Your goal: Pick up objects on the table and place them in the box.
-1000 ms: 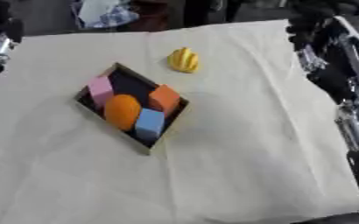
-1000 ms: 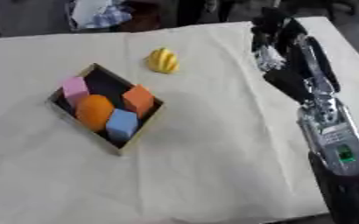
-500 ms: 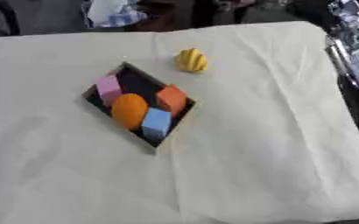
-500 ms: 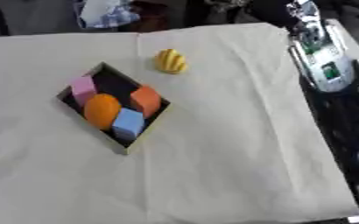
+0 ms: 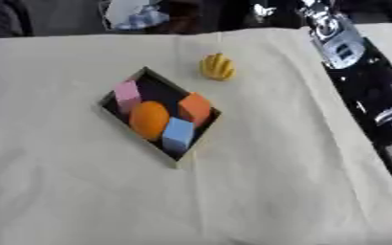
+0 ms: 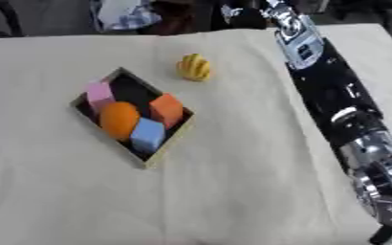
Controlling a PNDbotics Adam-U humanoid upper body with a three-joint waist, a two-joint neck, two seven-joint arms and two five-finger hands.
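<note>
Yellow ridged object [image 6: 194, 66] on cloth, just beyond box [image 6: 172, 141] at its 1 o'clock. Box holds pink, orange, blue pieces. Right arm [image 6: 329, 95] stretches toward 12 o'clock; right hand's state cannot be told. Left hand unseen. Best approach: descend from above, close fingers around object's sides, lift clear of rim.

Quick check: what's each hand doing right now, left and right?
Left hand: not in view.
Right hand: only the arm shows, stretching past the table's far edge; hand's state cannot be told.
</note>
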